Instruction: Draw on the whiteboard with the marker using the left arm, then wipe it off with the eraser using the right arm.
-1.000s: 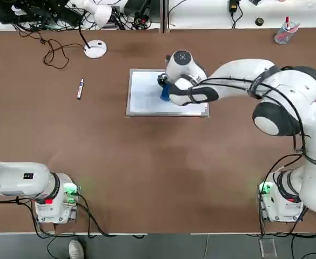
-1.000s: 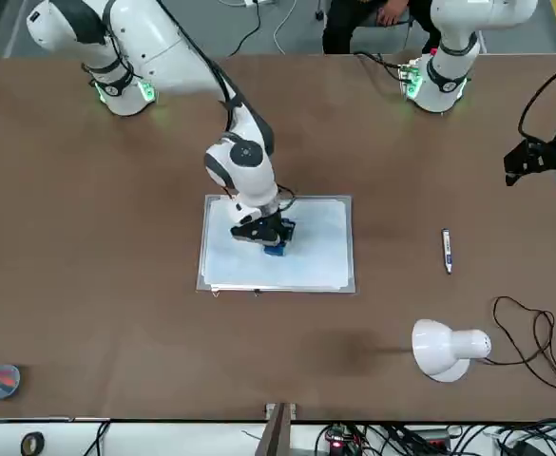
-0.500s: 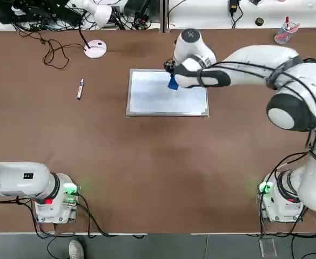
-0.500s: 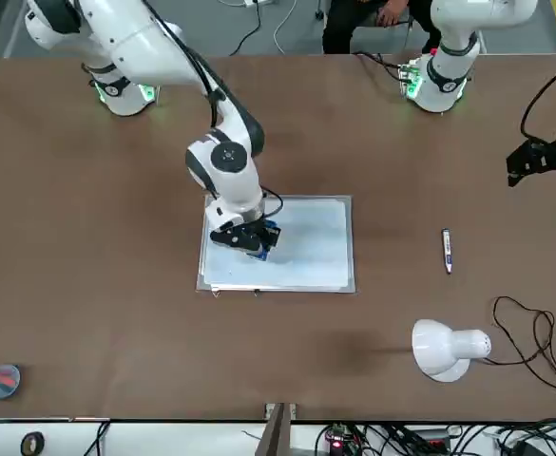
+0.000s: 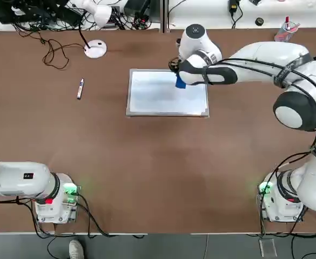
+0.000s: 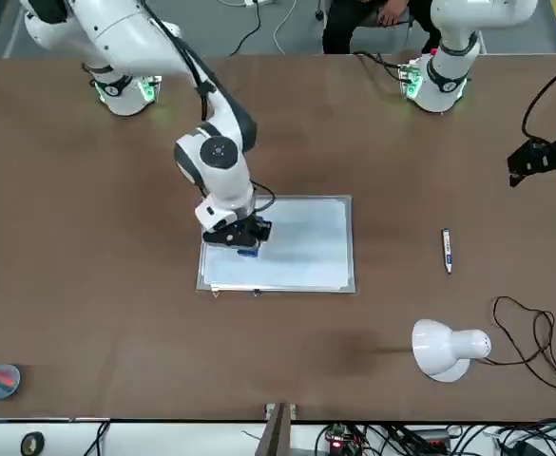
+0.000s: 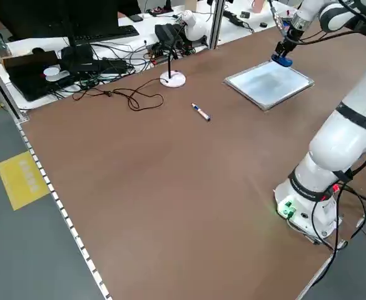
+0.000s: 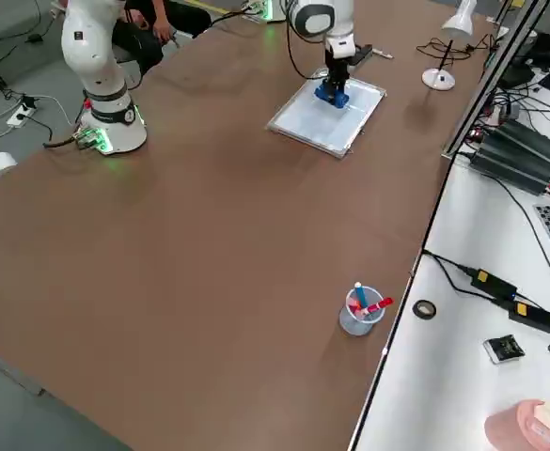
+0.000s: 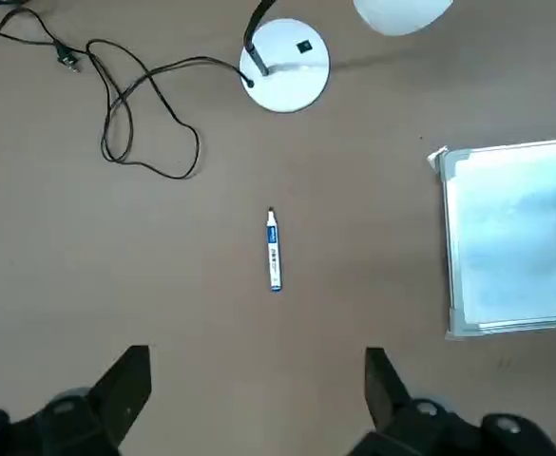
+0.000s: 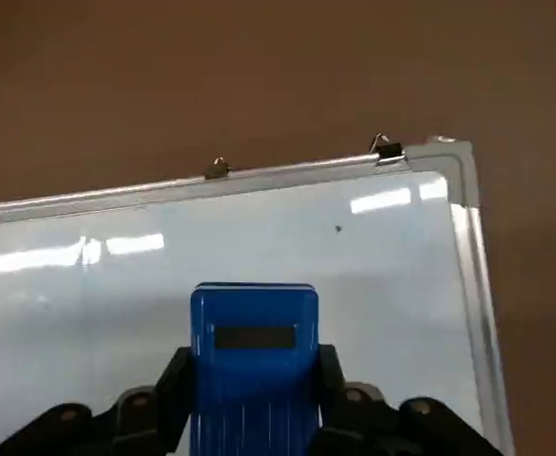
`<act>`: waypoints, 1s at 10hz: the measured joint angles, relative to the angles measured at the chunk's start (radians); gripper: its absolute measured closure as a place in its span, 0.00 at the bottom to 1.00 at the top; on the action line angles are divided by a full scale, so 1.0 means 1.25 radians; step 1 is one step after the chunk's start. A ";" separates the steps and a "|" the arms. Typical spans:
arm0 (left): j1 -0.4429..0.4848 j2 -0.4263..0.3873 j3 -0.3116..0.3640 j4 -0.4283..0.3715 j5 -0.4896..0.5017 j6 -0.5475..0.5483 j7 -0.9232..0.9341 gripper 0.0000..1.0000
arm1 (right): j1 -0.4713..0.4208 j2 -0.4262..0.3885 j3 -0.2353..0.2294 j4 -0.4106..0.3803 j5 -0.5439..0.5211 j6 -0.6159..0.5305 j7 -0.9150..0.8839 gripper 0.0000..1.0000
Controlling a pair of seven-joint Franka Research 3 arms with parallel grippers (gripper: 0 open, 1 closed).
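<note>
The whiteboard (image 5: 158,96) lies flat at mid-table, its surface showing only faint smears. My right gripper (image 5: 179,80) is shut on the blue eraser (image 5: 180,83) and presses it on the board near its far right corner; the right wrist view shows the eraser (image 10: 254,342) held between the fingers, close to the frame's corner (image 10: 453,157). The marker (image 5: 80,88) lies on the table well left of the board. My left gripper (image 6: 527,161) hovers high at the table's left side, open and holding nothing, with the marker (image 9: 274,249) below it.
A white desk lamp (image 5: 95,48) with a looping black cable (image 5: 52,51) stands behind the marker. A clear cup with red items (image 5: 283,32) sits at the far right edge. A seated person (image 6: 373,19) is behind the arms' bases.
My right gripper has slid the eraser across the whiteboard, from its middle toward the far right corner. The left arm and the marker have stayed put.
</note>
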 joint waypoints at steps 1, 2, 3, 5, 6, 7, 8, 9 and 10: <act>0.001 0.000 0.003 0.000 0.000 0.000 -0.001 0.00 | -0.006 0.002 -0.003 -0.005 -0.008 0.009 -0.006 0.44; 0.003 0.000 0.006 0.001 0.000 0.000 -0.001 0.00 | -0.010 0.003 -0.004 -0.008 -0.012 0.011 -0.008 0.44; 0.006 0.000 0.008 0.001 0.000 0.000 -0.001 0.00 | -0.012 0.003 -0.004 -0.010 -0.013 0.011 -0.010 0.44; 0.008 0.000 0.010 0.001 0.000 0.000 -0.001 0.00 | -0.011 0.004 -0.003 -0.011 -0.014 0.013 -0.013 0.44; 0.008 0.000 0.010 0.001 0.000 0.000 -0.001 0.00 | -0.010 0.007 -0.002 -0.014 -0.015 0.016 -0.014 0.44; 0.008 0.000 0.010 0.001 0.000 0.000 -0.001 0.00 | -0.009 0.014 -0.002 -0.017 -0.016 0.025 -0.014 0.44; 0.008 0.000 0.010 0.001 0.000 0.000 -0.001 0.00 | -0.009 0.027 -0.002 -0.020 -0.017 0.034 -0.014 0.44; 0.008 0.000 0.010 0.001 0.000 0.000 -0.001 0.00 | -0.009 0.044 -0.002 -0.020 -0.018 0.043 -0.014 0.44; 0.008 0.000 0.010 0.001 0.000 0.000 -0.001 0.00 | -0.009 0.060 -0.002 -0.020 -0.019 0.051 -0.013 0.44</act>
